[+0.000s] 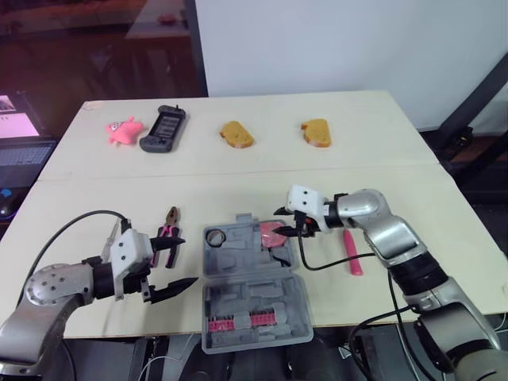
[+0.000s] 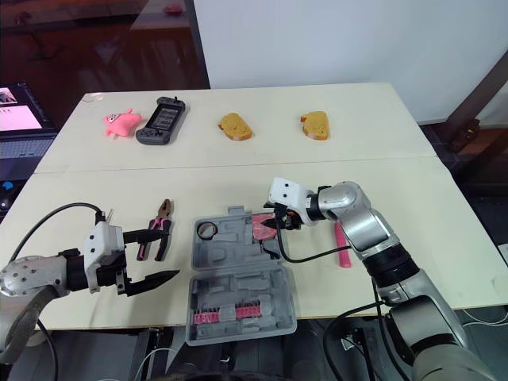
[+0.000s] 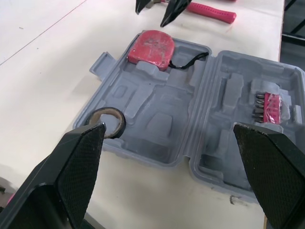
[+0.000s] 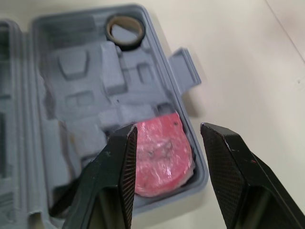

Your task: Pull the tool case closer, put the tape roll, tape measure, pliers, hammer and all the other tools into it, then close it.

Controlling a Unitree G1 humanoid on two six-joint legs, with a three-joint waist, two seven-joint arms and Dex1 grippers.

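The tool case (image 3: pixel 157 121) is grey moulded plastic, matt and lightly scuffed. Inside it, the tape measure (image 4: pixel 159 157) has a red plastic shell with a dull, scratched sheen, and the tape roll (image 4: pixel 125 21) shows a brown cardboard core. The right pincer (image 4: pixel 167 126) has black fingers (image 4: pixel 228 167) with finely chequered matt pads. Under the case, the desk (image 1: pixel 238 171) is pale, smooth and matt.

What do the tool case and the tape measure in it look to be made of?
The tool case looks like moulded grey plastic, matte: shaped recesses and a fold hinge down the middle. The tape measure seems a red plastic shell, slightly glossy, with scuffed marks on its face.
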